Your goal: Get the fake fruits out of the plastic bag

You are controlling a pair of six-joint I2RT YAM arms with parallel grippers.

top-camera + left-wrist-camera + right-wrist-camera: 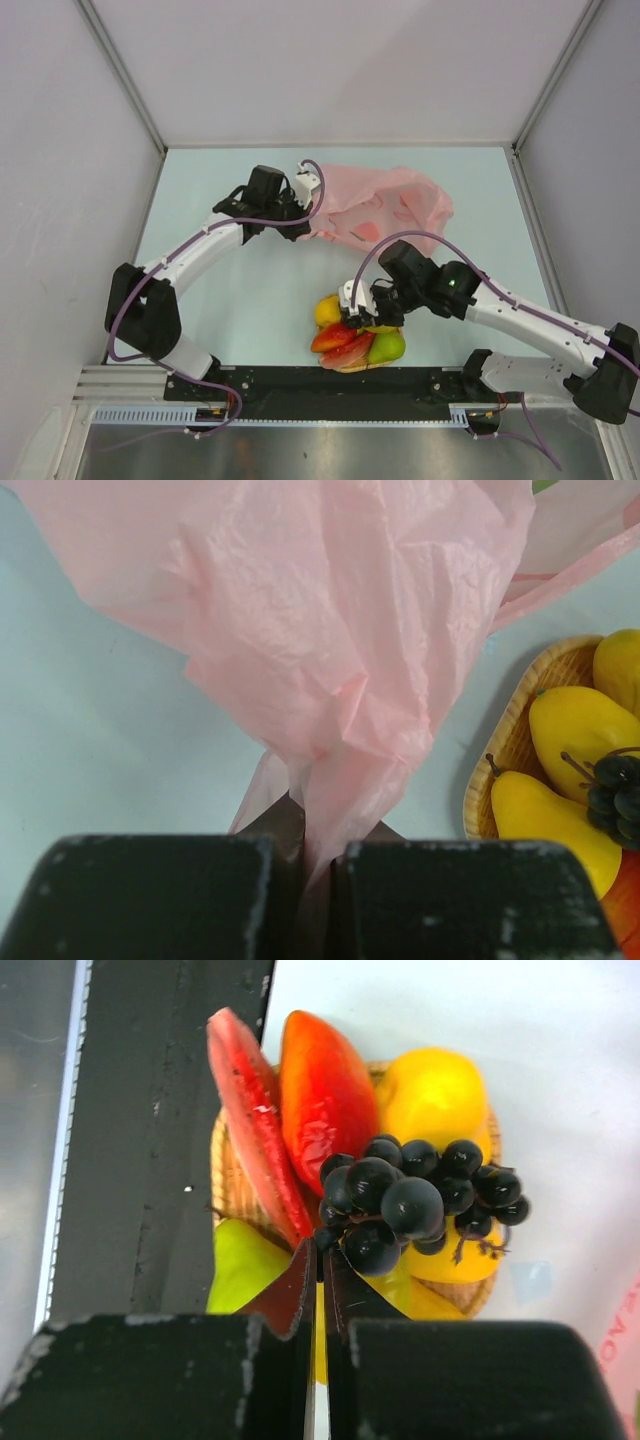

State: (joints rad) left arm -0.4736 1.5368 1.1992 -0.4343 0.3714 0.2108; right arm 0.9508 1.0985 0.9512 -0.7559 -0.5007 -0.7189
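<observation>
Left claw (315, 832) on crinkly pink plastic bag (330, 630)

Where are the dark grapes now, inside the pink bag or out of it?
Out. The grape bunch sits over the woven tray, pinched by the right gripper, away from the pink bag.

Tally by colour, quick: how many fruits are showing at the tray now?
Yellow fruits: 3
Red fruits: 2
Green pear: 1
Dark grape bunch: 1
Total: 7
</observation>
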